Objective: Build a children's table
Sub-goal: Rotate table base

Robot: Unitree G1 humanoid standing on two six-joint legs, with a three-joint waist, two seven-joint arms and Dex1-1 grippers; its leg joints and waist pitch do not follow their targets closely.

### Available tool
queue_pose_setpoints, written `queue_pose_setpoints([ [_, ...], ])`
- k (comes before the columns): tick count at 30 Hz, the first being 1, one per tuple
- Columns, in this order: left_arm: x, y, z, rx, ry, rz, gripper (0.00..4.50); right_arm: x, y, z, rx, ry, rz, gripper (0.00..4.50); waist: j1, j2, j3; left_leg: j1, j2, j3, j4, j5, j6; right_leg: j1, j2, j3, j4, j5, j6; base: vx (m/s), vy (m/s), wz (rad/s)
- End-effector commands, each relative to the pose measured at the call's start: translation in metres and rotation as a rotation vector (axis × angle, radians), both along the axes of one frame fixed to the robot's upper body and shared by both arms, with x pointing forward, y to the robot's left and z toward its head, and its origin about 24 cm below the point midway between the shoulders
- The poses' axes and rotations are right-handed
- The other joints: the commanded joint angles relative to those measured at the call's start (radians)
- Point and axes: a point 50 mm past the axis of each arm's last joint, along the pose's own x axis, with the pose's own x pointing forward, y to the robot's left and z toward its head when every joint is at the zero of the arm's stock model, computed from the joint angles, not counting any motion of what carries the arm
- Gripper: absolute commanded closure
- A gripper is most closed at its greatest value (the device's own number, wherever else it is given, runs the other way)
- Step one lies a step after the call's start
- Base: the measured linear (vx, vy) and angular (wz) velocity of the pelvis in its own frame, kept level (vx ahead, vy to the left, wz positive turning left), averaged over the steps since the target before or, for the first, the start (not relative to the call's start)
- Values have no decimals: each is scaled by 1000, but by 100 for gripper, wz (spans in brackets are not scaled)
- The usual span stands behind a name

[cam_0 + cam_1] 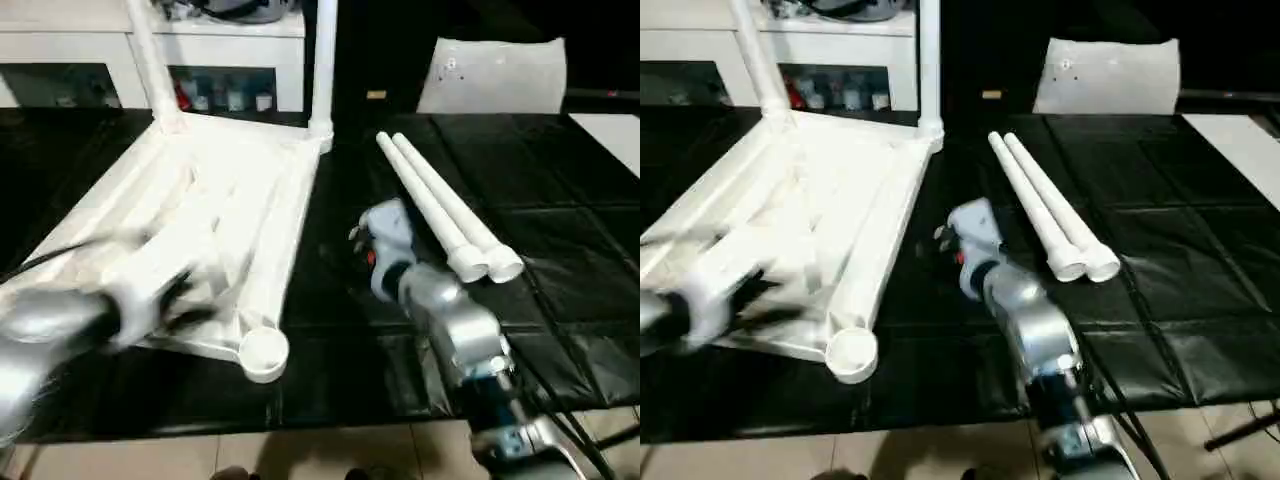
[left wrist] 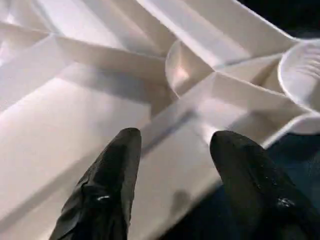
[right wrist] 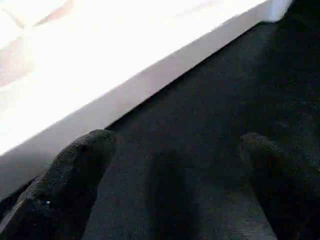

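Note:
The children's table top (image 1: 215, 190) lies upside down on the black-covered bench, ribbed underside up. Two legs (image 1: 323, 60) stand in its far corner sockets. The near right socket (image 1: 264, 352) is empty. Two loose legs (image 1: 440, 215) lie side by side to the right of the top. My left gripper (image 2: 172, 137) hovers over the ribs near the top's front edge, open, with nothing between its black fingers (image 2: 112, 170). My right gripper (image 3: 177, 140) is low over the black cover just right of the top's side wall (image 3: 125, 95), wide open and holding nothing.
A white cabinet (image 1: 230, 40) with glass doors stands behind the bench. A flat white sheet (image 1: 495, 75) with a round fitting leans at the back right. The bench's front edge and floor tiles (image 1: 330, 450) run along the bottom of the head views.

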Motion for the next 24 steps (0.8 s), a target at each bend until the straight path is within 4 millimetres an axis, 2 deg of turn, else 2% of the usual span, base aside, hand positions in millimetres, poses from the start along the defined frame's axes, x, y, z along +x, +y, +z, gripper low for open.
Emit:
queue_pose_setpoints([
  [1,2,2,-5,48,-6,2,190,-1,7,1,13,5,35,0,-4,22,-53,19,53,-28,-86,-359,-46,28,-82,66,-92,-445,-110,0,0,0],
  [5,0,4,-9,56,12,5,190,4,13,-3,20,10,-23,0,-5,25,-54,18,50,-30,-86,-362,-53,29,-88,68,-91,-445,-113,0,0,0],
  [6,0,2,-11,59,18,-11,190,5,17,-7,26,42,-25,0,-7,26,-57,19,51,-31,-85,-356,-56,28,-88,69,-87,-425,-125,0,0,0],
  [7,0,1,-12,60,19,-19,190,6,18,-8,26,52,-24,0,-9,21,-57,17,51,-30,-85,-354,-54,30,-86,69,-86,-417,-128,0,0,0],
  [12,7,-9,-17,44,23,-58,190,12,24,-9,13,71,-18,0,-4,25,-60,17,52,-26,-85,-316,-57,32,-85,70,-77,-345,-144,0,0,0],
  [13,8,-9,-18,45,23,-61,190,12,25,-10,14,71,-14,0,-4,25,-61,16,52,-26,-85,-306,-60,36,-85,70,-73,-325,-150,0,0,0],
  [14,7,-10,-18,51,32,-70,190,12,26,-10,18,78,-8,0,-4,30,-62,15,51,-26,-84,-300,-62,36,-85,70,-72,-302,-155,0,0,0],
  [16,5,-12,-20,42,70,-89,190,14,28,-12,18,81,-9,0,-2,27,-62,15,51,-25,-83,-294,-61,38,-86,70,-70,-294,-161,0,0,0],
  [19,-2,-19,-25,33,150,-153,190,17,30,-14,31,97,-14,0,-3,27,-61,15,51,-26,-83,-309,-62,38,-88,70,-72,-318,-167,0,0,0],
  [21,-5,-27,-27,2,193,-185,190,18,32,-14,36,98,-13,0,-5,30,-62,18,52,-26,-83,-312,-68,38,-87,70,-70,-314,-170,0,0,0],
  [22,-6,-30,-28,-12,206,-198,190,19,33,-13,42,98,-12,0,-5,30,-62,15,53,-26,-83,-302,-69,40,-86,70,-67,-289,-176,0,0,0],
  [23,-7,-35,-30,-31,222,-209,190,19,34,-13,44,96,-8,0,-5,36,-62,16,52,-26,-83,-300,-71,40,-85,70,-66,-280,-179,0,0,0],
  [24,-8,-39,-30,-41,229,-231,190,19,34,-13,44,94,-6,0,-6,32,-64,15,51,-24,-81,-291,-70,41,-84,70,-65,-261,-182,0,0,0],
])
